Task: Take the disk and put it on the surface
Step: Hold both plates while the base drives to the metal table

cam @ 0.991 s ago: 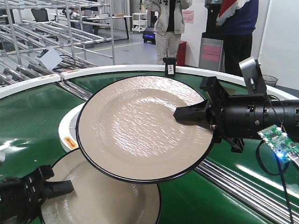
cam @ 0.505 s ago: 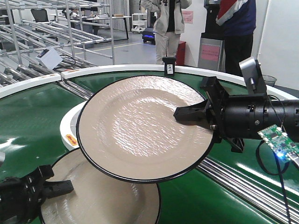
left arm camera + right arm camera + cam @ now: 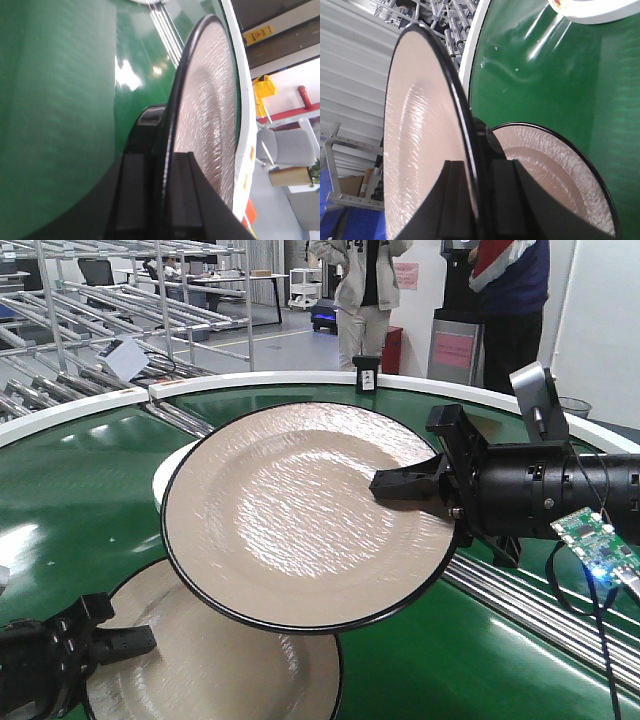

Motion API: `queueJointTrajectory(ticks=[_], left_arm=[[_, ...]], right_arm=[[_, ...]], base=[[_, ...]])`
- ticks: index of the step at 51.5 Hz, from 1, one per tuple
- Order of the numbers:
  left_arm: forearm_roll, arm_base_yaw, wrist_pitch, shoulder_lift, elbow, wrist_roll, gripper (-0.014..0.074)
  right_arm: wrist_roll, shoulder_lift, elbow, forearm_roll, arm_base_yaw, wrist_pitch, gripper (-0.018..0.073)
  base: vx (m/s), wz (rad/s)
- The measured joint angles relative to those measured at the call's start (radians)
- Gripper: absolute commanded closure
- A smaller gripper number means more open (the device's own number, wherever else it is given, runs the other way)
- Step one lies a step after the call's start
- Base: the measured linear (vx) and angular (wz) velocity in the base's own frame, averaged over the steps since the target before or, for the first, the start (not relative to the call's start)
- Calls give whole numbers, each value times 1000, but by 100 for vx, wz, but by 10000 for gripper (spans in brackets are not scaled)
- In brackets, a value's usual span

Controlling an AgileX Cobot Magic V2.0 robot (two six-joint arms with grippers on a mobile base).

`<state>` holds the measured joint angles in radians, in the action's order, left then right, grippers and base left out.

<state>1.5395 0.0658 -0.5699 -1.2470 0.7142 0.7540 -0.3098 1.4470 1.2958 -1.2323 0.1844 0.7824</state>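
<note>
Entry: you are watching the right gripper (image 3: 388, 484) clamping the right rim of the upper disk (image 3: 290, 515), which is hanging above the green conveyor belt (image 3: 70, 500). The left gripper (image 3: 130, 643) is pinching the left rim of the second disk (image 3: 230, 675), which is sitting over the same belt and partly beneath the first.
</note>
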Motion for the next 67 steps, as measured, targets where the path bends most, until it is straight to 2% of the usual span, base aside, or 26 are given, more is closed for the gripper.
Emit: queueJointTrajectory(ticks=[35,67], left_arm=[[0,0,1,0,0,0,595],[0,0,1,0,0,0,595]], right_arm=[[1,0,0,1,0,0,564],[1,0,0,1,0,-1,564]], base=[[-26,-16],[-17,-63]])
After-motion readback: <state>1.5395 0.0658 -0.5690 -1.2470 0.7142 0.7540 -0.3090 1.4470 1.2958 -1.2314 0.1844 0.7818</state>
